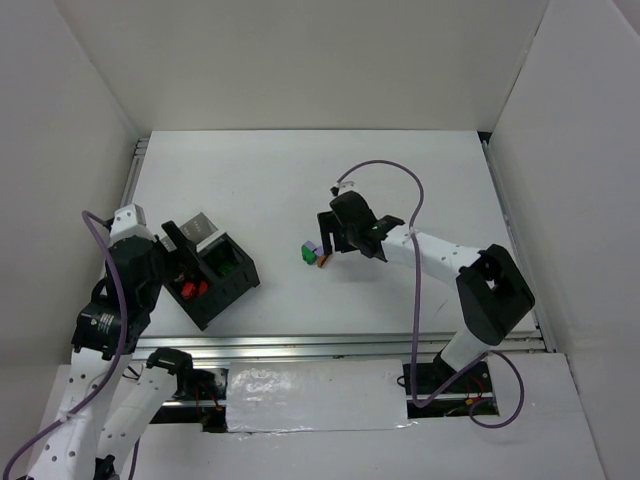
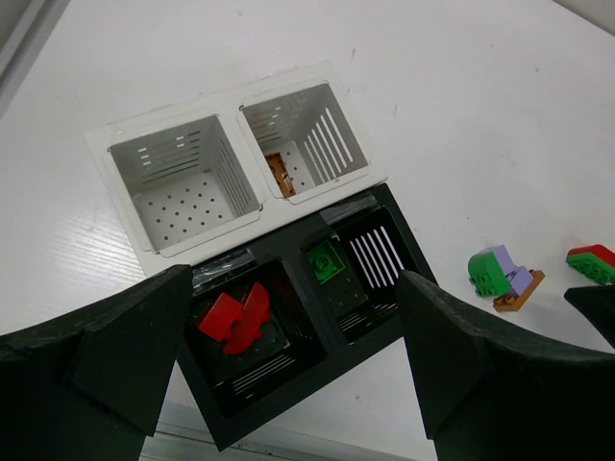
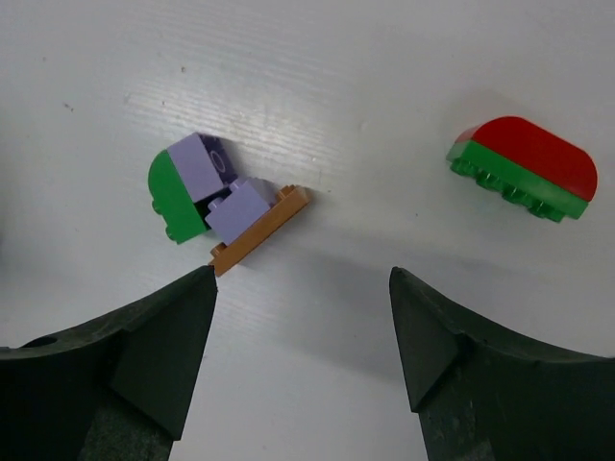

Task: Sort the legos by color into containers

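Note:
The black box [image 1: 228, 305] sits at the left; in the left wrist view its front wall [image 2: 288, 394] shows. One black compartment holds two red legos [image 2: 235, 317], the other a green lego [image 2: 324, 261]. My left gripper [image 2: 293, 288] is open and empty just above the box, also in the top view [image 1: 178, 262]. A green, lilac and orange lego cluster [image 3: 207, 197] and a red-on-green curved stack [image 3: 524, 168] lie on the table. My right gripper [image 3: 303, 279] is open and empty above the table just right of the cluster, its left fingertip close to the orange plate.
Two pale grey compartments [image 2: 183, 182] adjoin the box's far side; one holds an orange-brown brick [image 2: 281, 173]. The cluster [image 1: 313, 253] lies mid-table beside the right gripper [image 1: 335, 245]. White walls enclose the table, with a metal rail along the near edge.

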`<state>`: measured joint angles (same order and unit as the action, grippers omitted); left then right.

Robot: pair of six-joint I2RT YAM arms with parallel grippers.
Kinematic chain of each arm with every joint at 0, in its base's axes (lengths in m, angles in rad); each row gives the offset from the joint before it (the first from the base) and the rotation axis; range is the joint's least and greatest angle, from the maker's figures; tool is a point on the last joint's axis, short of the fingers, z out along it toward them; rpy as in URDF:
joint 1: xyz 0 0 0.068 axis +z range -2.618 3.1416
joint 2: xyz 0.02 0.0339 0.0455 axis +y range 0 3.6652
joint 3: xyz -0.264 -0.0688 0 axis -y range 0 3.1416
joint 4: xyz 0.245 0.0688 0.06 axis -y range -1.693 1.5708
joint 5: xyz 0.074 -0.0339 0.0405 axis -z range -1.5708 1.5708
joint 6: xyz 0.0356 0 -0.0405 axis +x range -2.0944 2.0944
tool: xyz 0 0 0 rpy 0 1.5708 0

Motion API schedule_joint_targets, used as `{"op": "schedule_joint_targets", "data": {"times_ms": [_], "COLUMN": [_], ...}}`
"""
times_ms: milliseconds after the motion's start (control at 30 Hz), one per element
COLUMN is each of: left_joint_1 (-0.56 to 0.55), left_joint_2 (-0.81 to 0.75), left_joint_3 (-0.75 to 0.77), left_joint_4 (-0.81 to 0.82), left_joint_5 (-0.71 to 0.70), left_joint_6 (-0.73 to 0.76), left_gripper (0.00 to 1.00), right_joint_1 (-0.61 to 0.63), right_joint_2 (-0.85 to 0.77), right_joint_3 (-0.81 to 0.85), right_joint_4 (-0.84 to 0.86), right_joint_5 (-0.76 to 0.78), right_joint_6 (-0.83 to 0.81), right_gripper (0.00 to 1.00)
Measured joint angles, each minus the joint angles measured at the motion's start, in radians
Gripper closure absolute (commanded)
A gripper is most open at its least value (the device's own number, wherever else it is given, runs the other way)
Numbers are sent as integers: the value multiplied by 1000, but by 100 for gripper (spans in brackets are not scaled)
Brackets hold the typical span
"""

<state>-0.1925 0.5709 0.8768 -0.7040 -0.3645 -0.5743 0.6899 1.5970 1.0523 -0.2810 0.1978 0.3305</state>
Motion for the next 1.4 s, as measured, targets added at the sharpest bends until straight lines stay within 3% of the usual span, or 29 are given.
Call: {"op": "schedule_joint_targets", "data": {"times_ms": [433,1400], "left_joint_1": [0,1], "left_joint_2": [26,41], "left_joint_3": [0,0], "left_joint_4": [17,18], "left_joint_5": [33,48], "left_joint_6": [22,23], "left_gripper": [1,0], "right_joint_1": [-5,52], "right_joint_2": [121,223], "right_joint_3": [71,61], "right_joint_4": [4,-22], "right_joint_5": [-79,-37], "right_joint_6": [142,305], "right_gripper": [49,57]}}
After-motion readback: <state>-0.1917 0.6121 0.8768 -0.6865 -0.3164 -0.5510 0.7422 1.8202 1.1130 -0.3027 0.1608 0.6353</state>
